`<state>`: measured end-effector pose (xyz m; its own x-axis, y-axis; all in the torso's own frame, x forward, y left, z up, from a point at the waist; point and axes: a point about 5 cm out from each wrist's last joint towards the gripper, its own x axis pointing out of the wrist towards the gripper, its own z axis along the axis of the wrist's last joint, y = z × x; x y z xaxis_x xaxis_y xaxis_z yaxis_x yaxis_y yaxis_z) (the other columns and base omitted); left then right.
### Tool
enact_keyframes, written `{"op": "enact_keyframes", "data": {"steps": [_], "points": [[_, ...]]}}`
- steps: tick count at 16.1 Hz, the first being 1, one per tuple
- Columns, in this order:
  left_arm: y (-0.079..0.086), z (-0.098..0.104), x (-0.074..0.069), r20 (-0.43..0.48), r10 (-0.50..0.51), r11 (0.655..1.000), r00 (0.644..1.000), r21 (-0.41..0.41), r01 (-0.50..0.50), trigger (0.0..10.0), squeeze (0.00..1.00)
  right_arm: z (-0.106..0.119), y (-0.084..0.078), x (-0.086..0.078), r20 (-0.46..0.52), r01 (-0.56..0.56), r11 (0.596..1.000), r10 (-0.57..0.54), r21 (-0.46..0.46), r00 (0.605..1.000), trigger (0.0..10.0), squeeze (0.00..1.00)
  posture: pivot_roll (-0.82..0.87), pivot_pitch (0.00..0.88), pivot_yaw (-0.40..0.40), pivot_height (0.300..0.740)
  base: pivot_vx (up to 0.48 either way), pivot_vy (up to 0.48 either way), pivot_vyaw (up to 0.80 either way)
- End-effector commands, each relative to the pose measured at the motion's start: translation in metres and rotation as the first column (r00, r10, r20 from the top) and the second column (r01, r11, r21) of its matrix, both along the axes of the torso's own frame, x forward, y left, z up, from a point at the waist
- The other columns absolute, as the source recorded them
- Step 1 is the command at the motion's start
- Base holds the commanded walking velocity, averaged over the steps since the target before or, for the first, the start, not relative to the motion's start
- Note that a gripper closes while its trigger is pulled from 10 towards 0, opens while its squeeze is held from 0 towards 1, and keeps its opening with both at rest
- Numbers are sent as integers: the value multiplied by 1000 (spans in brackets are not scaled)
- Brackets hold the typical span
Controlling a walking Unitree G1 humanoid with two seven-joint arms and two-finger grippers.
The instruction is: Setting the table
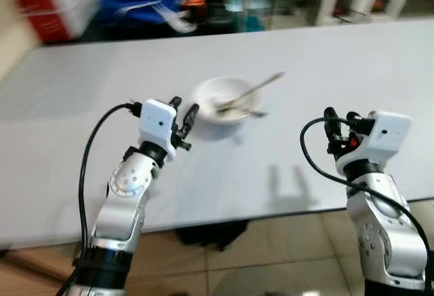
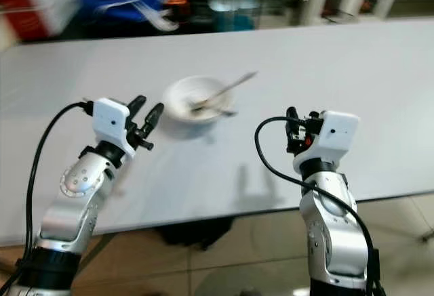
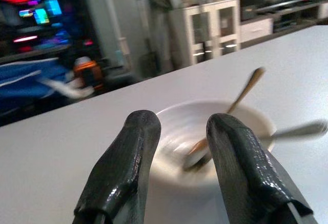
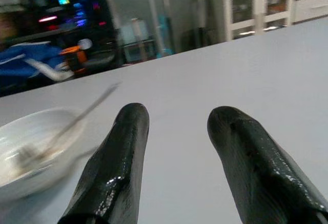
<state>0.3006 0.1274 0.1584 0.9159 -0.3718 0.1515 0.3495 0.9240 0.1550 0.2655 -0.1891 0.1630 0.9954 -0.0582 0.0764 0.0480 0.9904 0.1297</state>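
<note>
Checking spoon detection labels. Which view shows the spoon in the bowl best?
Left eye view: the spoon shows whole but blurred, its handle leaning over the rim of the white bowl. The right eye view shows the same, slightly softer. Both wrist views show it blurred; the left wrist view shows it between the left gripper fingers.

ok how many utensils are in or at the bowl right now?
2. A spoon leans in the white bowl, handle pointing up toward the robot's right. A second utensil pokes over the rim on that same side; too blurred to identify.

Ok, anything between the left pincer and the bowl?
Nothing: bare white table separates the left pincer from the bowl, seen in the left eye view.
</note>
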Motion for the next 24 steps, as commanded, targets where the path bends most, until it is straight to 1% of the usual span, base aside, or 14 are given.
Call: {"op": "enact_keyframes", "data": {"steps": [1, 4, 5, 7, 9, 11, 13, 15, 17, 18, 20, 21, 22, 24], "points": [[-5, 4, -1, 17, -8, 1000, 1000, -13, 8, 10000, 0, 6, -6, -2, 19, 2, 1000, -2, -8, 1000, 10000, 0, -38, 35, 43, 740, 450, 0, 0], [3, 12, 2, 51, 54, 998, 997, -31, -52, 10000, 0, 8, -7, -5, 21, -50, 998, 51, -35, 998, 10000, 0, -42, 36, 38, 740, 424, 0, 0], [9, 19, 2, 84, 95, 993, 992, -73, -89, 10000, 0, 9, -8, -7, 21, -63, 997, 64, -41, 998, 10000, 0, -44, 37, 35, 740, 0, 0, 0], [21, 36, 2, 155, 167, 984, 974, -93, -154, 10000, 0, 10, -10, -11, 26, -86, 996, 87, -38, 996, 10000, 0, -44, 39, 31, 740, 0, 0, 0], [28, 50, 3, 190, 180, 982, 965, -101, -163, 10000, 0, 9, -11, -14, 24, -102, 994, 103, -32, 994, 10000, 0, -38, 39, 25, 740, 0, 0, 0], [37, 49, 14, 145, 197, 980, 970, -29, -194, 10000, 0, 7, -8, -17, 14, -142, 989, 143, -25, 990, 10000, 0, -33, 38, 21, 740, 0, 0, 0], [52, 38, 40, 87, 212, 973, 973, 73, -218, 10000, 0, 6, -6, -26, 4, -225, 974, 225, -29, 974, 10000, 0, -51, 39, 28, 740, 0, 0, 0], [53, 29, 59, 23, 160, 984, 987, 77, -162, 10000, 0, 7, -10, -31, -1, -231, 972, 231, -30, 973, 10000, 0, -63, 42, 34, 740, 0, 0, 0], [46, 22, 69, -34, 102, 993, 994, 55, -100, 10000, 0, 5, -12, -34, -12, -229, 973, 229, -35, 973, 10000, 0, -70, 43, 35, 740, 0, 0, 0], [39, 14, 78, -95, 64, 997, 993, 56, -59, 10000, 0, 4, -12, -39, -24, -240, 970, 239, -36, 971, 10000, 0, -89, 48, 44, 740, 0, 0, 0], [43, 5, 91, -163, 126, 989, 979, 97, -111, 10000, 0, 4, -8, -49, -46, -281, 959, 279, -44, 959, 10000, 0, -131, 68, 70, 740, 0, 0, 0], [45, 5, 92, -172, 138, 988, 975, 92, -124, 10000, 0, 4, -7, -51, -48, -285, 957, 283, -44, 958, 10000, 0, -131, 68, 70, 740, 0, 0, 0], [52, 11, 97, -174, 179, 983, 968, 73, -168, 10000, 0, 4, -5, -60, -64, -307, 950, 304, -47, 950, 10000, 0, -167, 98, 88, 740, 0, 0, 0], [54, 14, 99, -185, 179, 984, 966, 39, -175, 10000, 0, 4, -4, -66, -75, -317, 947, 314, -41, 946, 10000, 0, -179, 116, 94, 740, 0, 0, 0]]}}
